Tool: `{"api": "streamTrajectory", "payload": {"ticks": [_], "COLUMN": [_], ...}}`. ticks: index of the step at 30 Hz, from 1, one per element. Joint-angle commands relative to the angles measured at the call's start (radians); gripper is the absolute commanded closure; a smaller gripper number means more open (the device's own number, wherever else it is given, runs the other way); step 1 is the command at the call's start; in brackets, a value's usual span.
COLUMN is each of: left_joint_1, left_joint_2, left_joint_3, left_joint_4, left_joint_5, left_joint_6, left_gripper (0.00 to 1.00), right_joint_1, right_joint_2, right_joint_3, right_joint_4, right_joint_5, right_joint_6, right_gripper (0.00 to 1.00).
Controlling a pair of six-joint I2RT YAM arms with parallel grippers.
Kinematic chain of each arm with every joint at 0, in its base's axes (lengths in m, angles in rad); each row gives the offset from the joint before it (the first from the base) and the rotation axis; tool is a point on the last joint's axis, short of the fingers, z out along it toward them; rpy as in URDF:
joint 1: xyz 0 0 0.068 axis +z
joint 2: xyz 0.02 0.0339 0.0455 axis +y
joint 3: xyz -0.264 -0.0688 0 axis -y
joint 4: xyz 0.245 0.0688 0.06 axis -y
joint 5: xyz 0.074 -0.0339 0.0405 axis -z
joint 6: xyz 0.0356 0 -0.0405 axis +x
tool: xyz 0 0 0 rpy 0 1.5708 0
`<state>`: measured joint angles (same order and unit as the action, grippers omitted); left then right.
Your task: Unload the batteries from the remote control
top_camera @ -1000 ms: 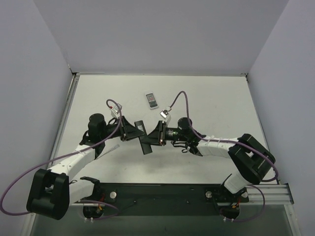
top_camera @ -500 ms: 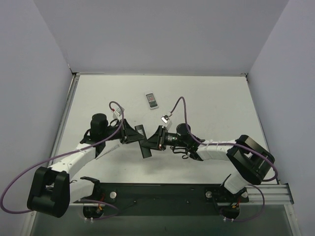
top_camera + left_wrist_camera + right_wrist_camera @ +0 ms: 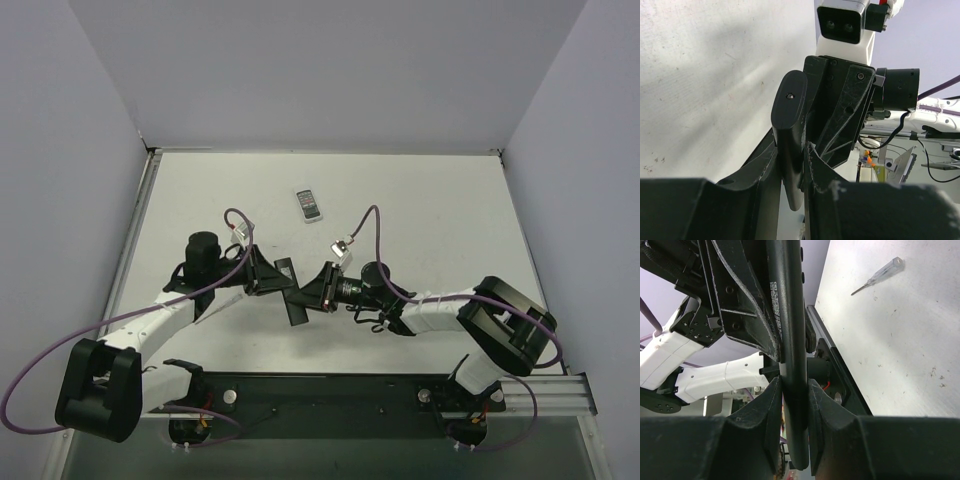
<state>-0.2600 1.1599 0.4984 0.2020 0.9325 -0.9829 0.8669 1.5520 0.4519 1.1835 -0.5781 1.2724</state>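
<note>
Together, both arms meet over the middle of the desk [image 3: 420, 200], and the black remote [image 3: 297, 310] is caught between them. The left pincer [image 3: 283, 282] is clenched on the remote from the left. Its wrist view shows the bar standing up between the two fingers [image 3: 762, 162], rounded end uppermost. The right pincer [image 3: 312, 292] is clamped on the same remote from the right, close beside the left one. In the right wrist view its fingers [image 3: 772, 410] press both sides of the slim bar. Neither wrist view shows the battery recess. A short white remote [image 3: 309, 204] lies farther back on the desk, well apart. A screwdriver [image 3: 877, 275] with a clear handle lies flat on the desk.
</note>
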Motion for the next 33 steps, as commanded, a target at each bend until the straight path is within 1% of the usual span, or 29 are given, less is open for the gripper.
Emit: {"api": "streamTrajectory", "payload": {"ticks": [1, 5, 8, 12, 17, 20, 24, 31, 33], "left_joint_1": [0.123, 0.136, 0.137, 0.137, 0.139, 0.137, 0.143, 0.151, 0.163], "left_joint_2": [-0.019, -0.016, -0.017, -0.016, -0.009, -0.014, -0.017, 0.018, 0.012], "left_joint_3": [0.129, 0.126, 0.126, 0.131, 0.101, 0.094, 0.100, 0.100, 0.109], "left_joint_4": [0.194, 0.201, 0.206, 0.201, 0.232, 0.226, 0.195, 0.224, 0.183], "left_joint_5": [-0.291, -0.293, -0.294, -0.293, -0.291, -0.302, -0.316, -0.314, -0.322], "left_joint_6": [0.053, 0.047, 0.047, 0.050, 0.036, 0.049, 0.078, 0.081, 0.108], "left_gripper": [1.00, 1.00, 1.00, 1.00, 1.00, 1.00, 1.00, 1.00, 1.00], "right_joint_1": [0.063, 0.070, 0.073, 0.073, 0.073, 0.075, 0.078, 0.087, 0.089], "right_joint_2": [0.020, 0.000, -0.010, -0.029, -0.053, -0.049, -0.050, -0.038, -0.036], "right_joint_3": [-0.122, -0.133, -0.134, -0.142, -0.125, -0.124, -0.146, -0.168, -0.173], "right_joint_4": [-0.185, -0.214, -0.268, -0.291, -0.346, -0.335, -0.329, -0.311, -0.308], "right_joint_5": [-0.247, -0.250, -0.250, -0.250, -0.238, -0.244, -0.247, -0.246, -0.241], "right_joint_6": [-0.019, -0.030, -0.038, -0.044, -0.068, -0.053, -0.054, -0.051, -0.054], "right_gripper": [0.86, 0.83, 0.83, 0.83, 0.84, 0.87, 0.86, 0.86, 0.86]}}
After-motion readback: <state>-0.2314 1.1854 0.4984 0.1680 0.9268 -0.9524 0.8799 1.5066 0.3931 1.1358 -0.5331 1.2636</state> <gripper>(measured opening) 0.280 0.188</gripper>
